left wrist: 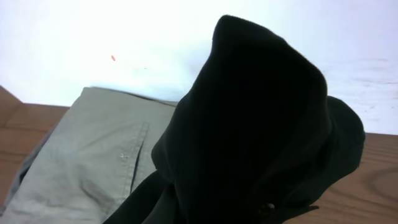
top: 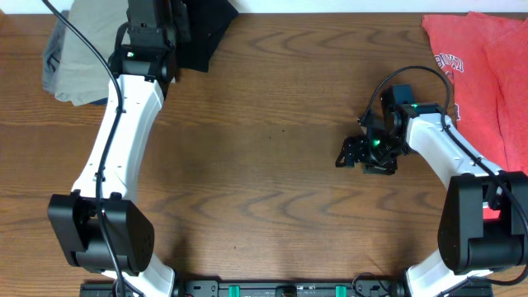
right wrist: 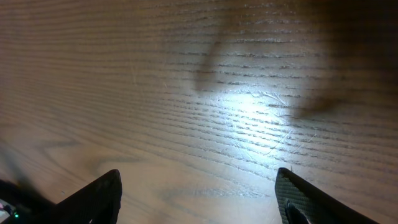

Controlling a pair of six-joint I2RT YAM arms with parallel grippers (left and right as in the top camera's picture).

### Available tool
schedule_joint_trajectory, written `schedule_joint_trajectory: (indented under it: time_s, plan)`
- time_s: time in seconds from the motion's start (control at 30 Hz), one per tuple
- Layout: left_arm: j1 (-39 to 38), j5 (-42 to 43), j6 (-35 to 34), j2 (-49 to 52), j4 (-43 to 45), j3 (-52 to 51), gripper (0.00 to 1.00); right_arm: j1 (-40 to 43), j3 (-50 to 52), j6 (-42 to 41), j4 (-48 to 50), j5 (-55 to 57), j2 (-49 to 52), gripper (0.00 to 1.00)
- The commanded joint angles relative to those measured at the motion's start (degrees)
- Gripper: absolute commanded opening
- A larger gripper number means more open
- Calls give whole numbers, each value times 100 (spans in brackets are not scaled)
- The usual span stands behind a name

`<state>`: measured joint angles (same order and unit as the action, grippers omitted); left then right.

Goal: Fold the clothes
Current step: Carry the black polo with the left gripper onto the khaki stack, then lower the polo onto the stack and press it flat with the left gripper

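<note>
Where the wooden surface (top: 264,165) reaches its far-left corner, item: black short-sleeved collared shirt of soft fabric (top: 202,33), bunched beside folded khaki trousers (top: 74,58). Left hand (top: 161,16): closed, apparently pinching that fabric. Right hand (top: 351,155): wide open, empty, well apart rightward; left arm nearer.

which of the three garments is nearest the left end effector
The black shirt, bunched right at the left end effector; the khaki trousers lie beside it, the red T-shirt far right.
</note>
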<state>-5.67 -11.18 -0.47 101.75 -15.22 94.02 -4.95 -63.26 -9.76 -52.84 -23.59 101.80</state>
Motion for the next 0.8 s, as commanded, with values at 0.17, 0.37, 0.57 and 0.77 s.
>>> schedule_joint_trajectory:
  time_s: [0.17,0.37,0.57,0.77]
  plan:
    - [396,-221,-138,79,170,221,6,-37,-68,111,-52,-20,-33,77]
    - [793,-216,-138,415,470,221,6,-37,-68,109,-122,-20,-33,77]
    - [1069,-195,-133,868,632,221,7,-37,-68,109,-223,-22,-33,77]
    - [1241,-195,-136,1220,890,221,8,-37,-68,107,-269,-22,-33,76]
